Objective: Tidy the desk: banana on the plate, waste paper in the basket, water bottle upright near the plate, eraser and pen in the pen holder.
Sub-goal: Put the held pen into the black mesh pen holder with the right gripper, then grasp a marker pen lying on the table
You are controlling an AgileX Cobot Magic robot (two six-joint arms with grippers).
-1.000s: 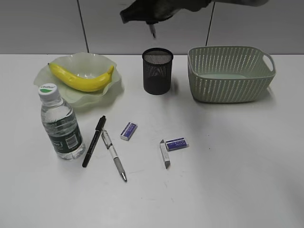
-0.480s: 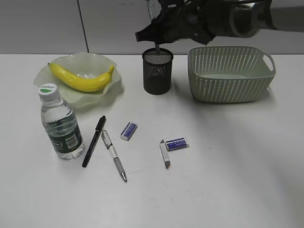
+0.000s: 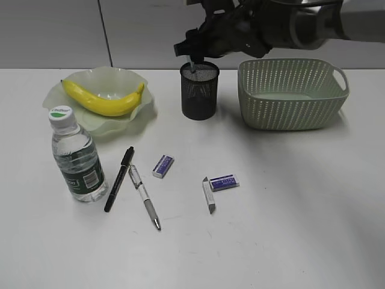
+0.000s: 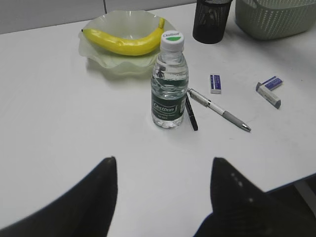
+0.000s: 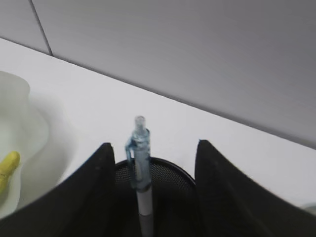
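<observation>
My right gripper (image 3: 194, 50) (image 5: 154, 143) hovers just above the black mesh pen holder (image 3: 200, 90) (image 5: 182, 177), open, its fingers on either side of a clear-blue-topped pen (image 5: 140, 148) that stands inside the holder, not touching it. My left gripper (image 4: 164, 160) is open and empty over the bare desk (image 3: 289, 229). The banana (image 3: 102, 99) lies on the pale green plate (image 3: 135, 78). The water bottle (image 3: 75, 156) stands upright in front of the plate. A black pen (image 3: 119, 179), a silver pen (image 3: 144, 197) and three erasers (image 3: 162, 165) (image 3: 224, 182) (image 3: 208, 195) lie on the desk. No waste paper shows.
The sage-green basket (image 3: 292, 93) stands right of the pen holder, close to my right arm. A grey wall runs behind the desk. The left wrist view shows the bottle (image 4: 169, 84), pens and erasers ahead of my left gripper.
My right gripper came down with the blue-topped pen from above the pen holder. The pen now stands in the holder with the jaws apart around it.
</observation>
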